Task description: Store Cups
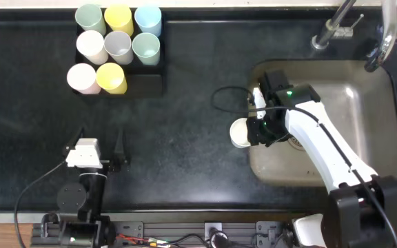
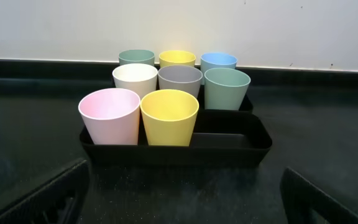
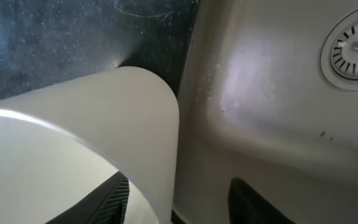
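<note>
Neither arm is loaded yet: the right gripper [image 1: 259, 128] is closing on the wall of a cream cup [image 3: 92, 118] over the left rim of the sink [image 1: 364, 83]. The cup's mouth faces up, so its axis is judged roughly vertical. The tray [image 1: 160, 88] lies well to the left and farther back, its free slot [image 2: 229, 132] at the corner nearest this arm. The left gripper [image 1: 99, 142] is nearer the tray, with its fingers spread and holding nothing.

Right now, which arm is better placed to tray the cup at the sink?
Right, likely. Its tool is closing on the white cup at the sink edge; the left tool sits open and empty in front of the tray.
</note>
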